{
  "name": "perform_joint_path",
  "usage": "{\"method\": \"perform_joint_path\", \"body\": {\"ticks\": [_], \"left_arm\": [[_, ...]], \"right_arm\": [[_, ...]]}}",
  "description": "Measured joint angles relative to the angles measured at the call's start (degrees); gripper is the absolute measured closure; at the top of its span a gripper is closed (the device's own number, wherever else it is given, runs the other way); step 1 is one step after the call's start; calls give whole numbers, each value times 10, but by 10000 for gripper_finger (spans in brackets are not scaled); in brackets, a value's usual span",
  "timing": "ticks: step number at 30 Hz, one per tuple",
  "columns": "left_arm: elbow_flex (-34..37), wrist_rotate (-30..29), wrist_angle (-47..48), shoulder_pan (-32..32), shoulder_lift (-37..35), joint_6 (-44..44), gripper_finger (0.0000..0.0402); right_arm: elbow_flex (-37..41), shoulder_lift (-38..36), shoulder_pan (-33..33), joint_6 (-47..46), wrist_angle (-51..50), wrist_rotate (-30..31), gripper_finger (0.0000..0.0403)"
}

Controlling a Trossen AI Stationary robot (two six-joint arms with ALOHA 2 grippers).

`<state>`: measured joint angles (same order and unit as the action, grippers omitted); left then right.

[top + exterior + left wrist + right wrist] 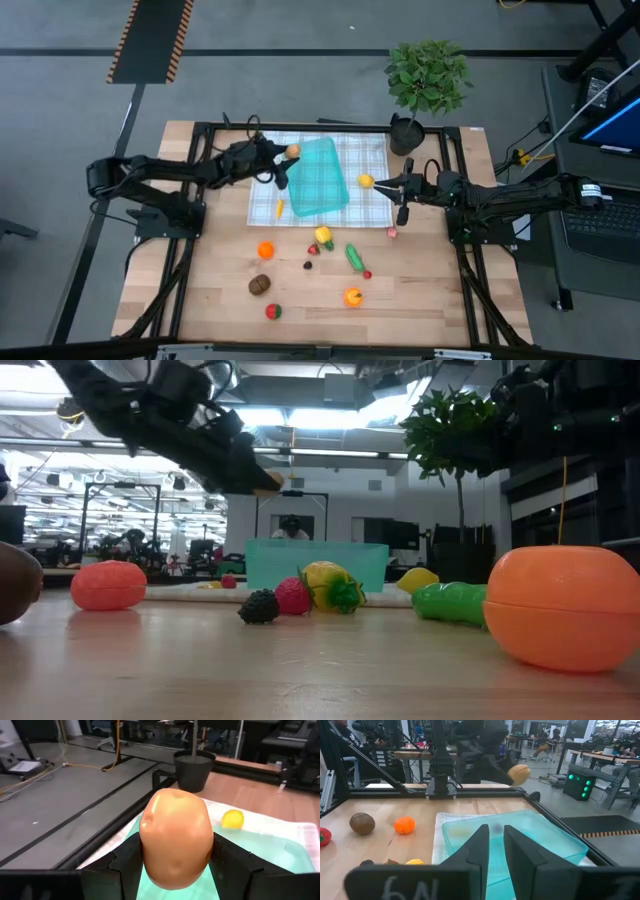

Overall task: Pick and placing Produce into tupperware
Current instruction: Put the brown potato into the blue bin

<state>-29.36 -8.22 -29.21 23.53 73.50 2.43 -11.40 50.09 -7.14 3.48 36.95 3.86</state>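
My left gripper [284,158] is shut on a tan-brown potato [292,151] and holds it in the air over the far left corner of the teal tupperware [318,178]. The tupperware lies on a white-green checked cloth. My right gripper [383,184] hovers at the tupperware's right side, slightly open, just right of the yellow lemon [366,181] on the cloth. Other produce lies on the wood nearer me: an orange [265,250], a kiwi [260,285], a cucumber [354,256], a second orange [352,297] and small berries. My left gripper pinches the potato [176,840] between its two fingers [125,865], one on each of its long sides [150,847]. The fingers reach in slanting from the table's left. The potato is lifted clear, its rounded end sticking out past the fingertips above the tupperware [280,852].
A potted plant [428,80] stands at the far right corner of the cloth [370,160]. A carrot [279,208] lies at the cloth's near left edge and a yellow fruit [323,236] just off it. Black frame rails border the table.
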Motion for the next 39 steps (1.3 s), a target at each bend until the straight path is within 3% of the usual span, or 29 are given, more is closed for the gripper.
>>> {"method": "perform_joint_path", "body": {"ticks": [7, 23, 29, 39], "left_arm": [[-57, 93, 56, 39, 42, 0, 216], [-286, 99, 487, 48, 145, -66, 215], [-335, 89, 508, 48, 191, -97, 216], [-342, 71, 512, 67, 248, -107, 215]], "right_arm": [[0, 0, 0, 2, -7, 0, 341], [0, 0, -13, -3, -24, 1, 341], [0, 0, -13, -3, -27, 0, 341], [0, 0, -13, -4, -27, 0, 341]]}}
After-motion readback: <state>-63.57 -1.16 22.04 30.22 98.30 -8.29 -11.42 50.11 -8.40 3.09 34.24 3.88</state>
